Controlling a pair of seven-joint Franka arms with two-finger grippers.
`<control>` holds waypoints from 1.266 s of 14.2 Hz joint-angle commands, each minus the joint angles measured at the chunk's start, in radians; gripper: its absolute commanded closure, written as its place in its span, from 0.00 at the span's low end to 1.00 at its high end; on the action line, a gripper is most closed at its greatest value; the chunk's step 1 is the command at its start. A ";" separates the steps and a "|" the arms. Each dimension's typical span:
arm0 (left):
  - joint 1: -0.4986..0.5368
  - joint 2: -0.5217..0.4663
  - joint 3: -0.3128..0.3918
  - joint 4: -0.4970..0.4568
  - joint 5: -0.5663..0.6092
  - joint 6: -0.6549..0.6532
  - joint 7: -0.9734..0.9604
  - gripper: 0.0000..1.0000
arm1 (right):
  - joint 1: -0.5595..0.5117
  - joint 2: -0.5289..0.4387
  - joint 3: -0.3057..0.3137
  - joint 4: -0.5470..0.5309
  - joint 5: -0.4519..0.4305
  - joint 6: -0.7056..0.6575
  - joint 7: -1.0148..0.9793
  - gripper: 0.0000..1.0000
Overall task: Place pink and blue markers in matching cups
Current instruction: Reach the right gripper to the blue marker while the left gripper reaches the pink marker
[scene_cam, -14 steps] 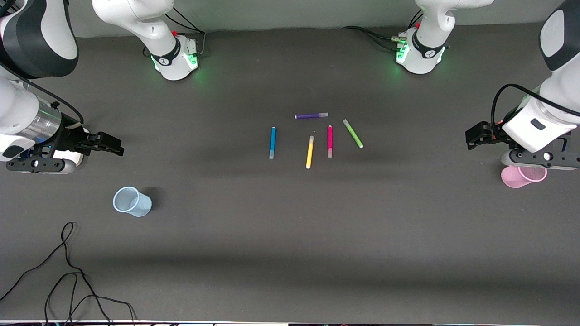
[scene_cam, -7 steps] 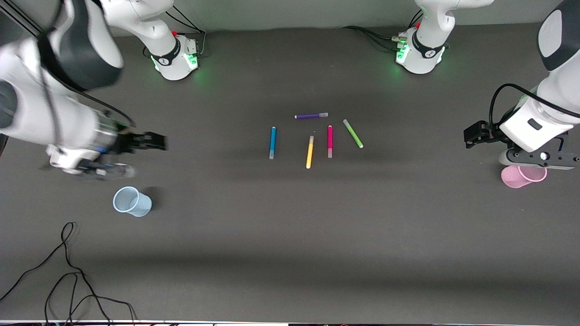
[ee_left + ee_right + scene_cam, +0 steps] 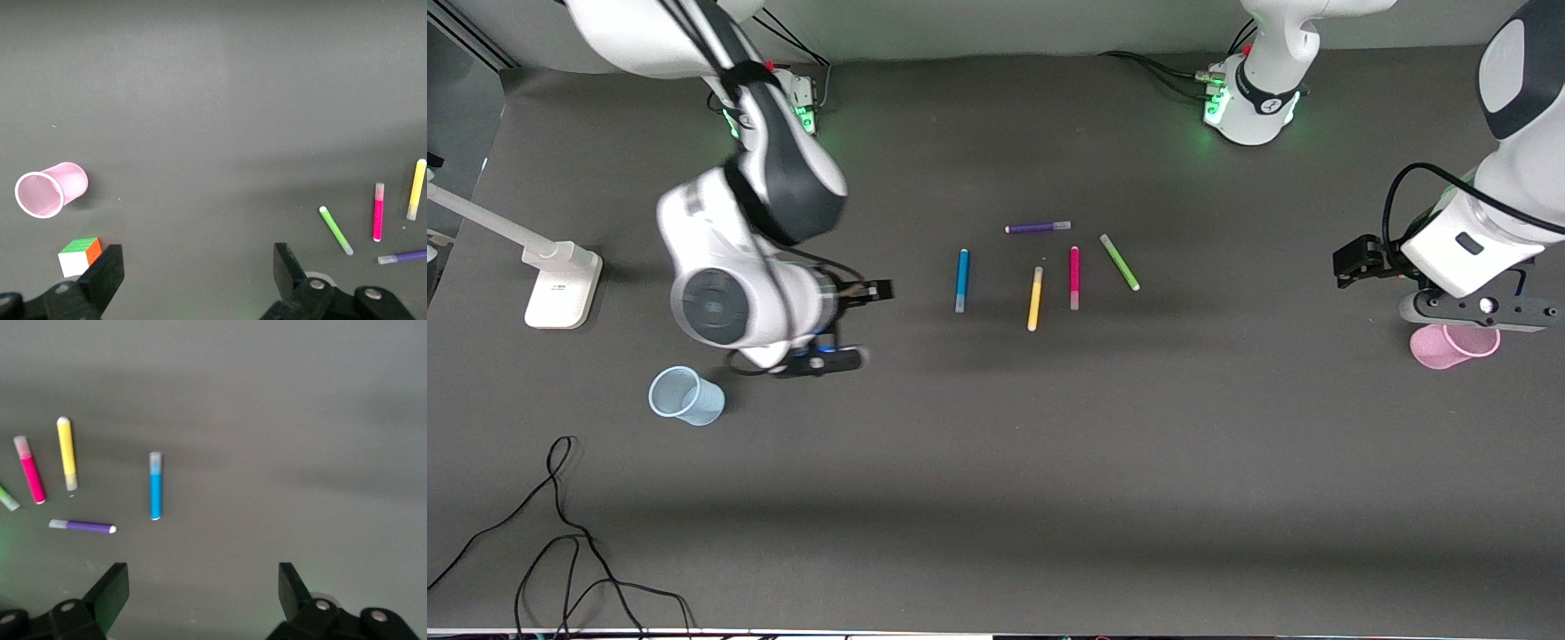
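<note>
Approaching the blue marker [image 3: 961,280]: right gripper [image 3: 869,293], fingers spread and empty, is held just short of it over bare table.

Pink marker [image 3: 1074,277] is listed two pens past the blue one, the yellow pen [image 3: 1035,299] between. Blue cup [image 3: 685,396] stands to one side of the right gripper; pink cup [image 3: 1451,346] lies under the waiting left gripper [image 3: 1352,263], fingers likewise spread. Next, judged: descent astride the blue barrel, then closure.

Robotics lab: grey-covered table [image 3: 996,498], bolted arm bases, loose cables [image 3: 560,533].
</note>
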 commanded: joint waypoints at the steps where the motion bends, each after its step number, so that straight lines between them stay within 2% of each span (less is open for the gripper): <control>1: -0.023 -0.017 0.005 -0.023 -0.014 -0.023 0.006 0.00 | -0.003 0.115 -0.012 0.120 0.129 -0.036 0.016 0.01; 4: -0.037 -0.017 0.005 -0.037 -0.090 -0.020 -0.048 0.00 | -0.001 0.234 0.011 0.162 0.198 -0.029 0.024 0.01; 8: -0.126 -0.002 0.005 -0.045 -0.090 0.002 -0.118 0.00 | 0.010 0.347 0.077 0.170 0.199 -0.004 0.065 0.05; 12: -0.244 0.059 0.005 -0.051 -0.090 0.072 -0.294 0.00 | 0.039 0.421 0.079 0.171 0.194 0.026 0.063 0.06; 15: -0.309 0.128 0.005 -0.060 -0.090 0.120 -0.339 0.00 | 0.062 0.458 0.079 0.171 0.193 0.046 0.065 0.09; 17: -0.335 0.167 0.005 -0.074 -0.093 0.143 -0.339 0.00 | 0.080 0.475 0.077 0.170 0.191 0.051 0.067 0.18; 18: -0.346 0.170 0.005 -0.107 -0.093 0.180 -0.339 0.00 | 0.082 0.484 0.077 0.170 0.189 0.060 0.068 0.27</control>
